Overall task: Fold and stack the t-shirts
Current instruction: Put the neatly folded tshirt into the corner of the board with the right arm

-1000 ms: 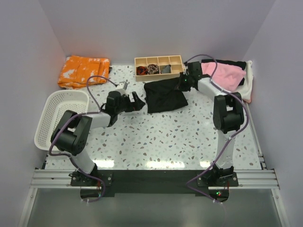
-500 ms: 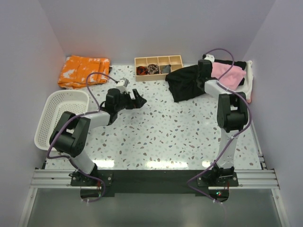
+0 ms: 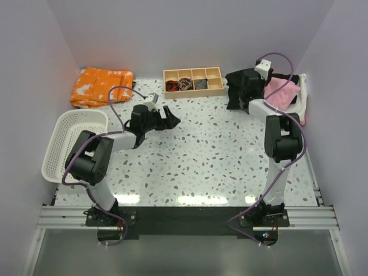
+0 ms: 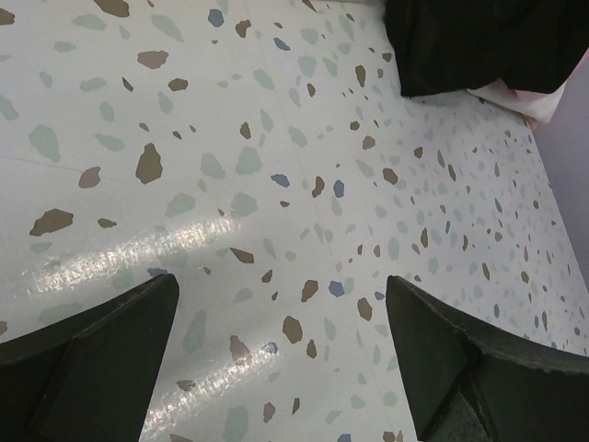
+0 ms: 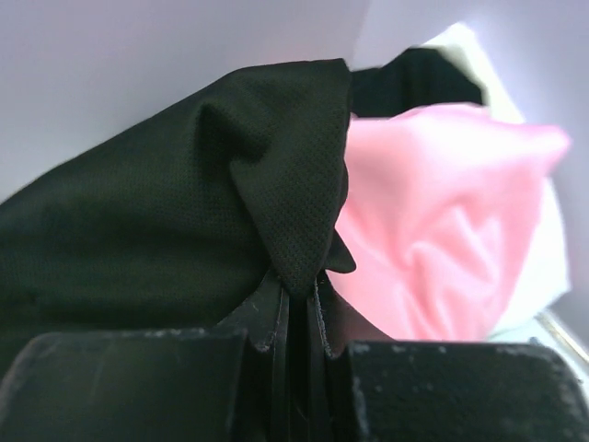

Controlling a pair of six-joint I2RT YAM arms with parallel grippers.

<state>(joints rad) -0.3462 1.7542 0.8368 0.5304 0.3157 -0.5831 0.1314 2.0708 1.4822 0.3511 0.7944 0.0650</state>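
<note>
My right gripper is shut on a fold of the black t-shirt, which hangs bunched at the back right, by the stack. In the right wrist view the black t-shirt is pinched between the closed jaws of my right gripper, with the pink t-shirt just behind it. The pink t-shirt lies on top of black and white shirts at the far right. My left gripper stands open over bare table in the middle; its fingers are wide apart with nothing between them.
An orange patterned cloth lies at the back left. A white basket stands at the left edge. A wooden divided tray with small rolled fabrics sits at the back centre. Walls close in on both sides.
My right gripper has lifted the black t-shirt off the table centre and carried it right and back to the stack. The left gripper drifted slightly back, still open.
</note>
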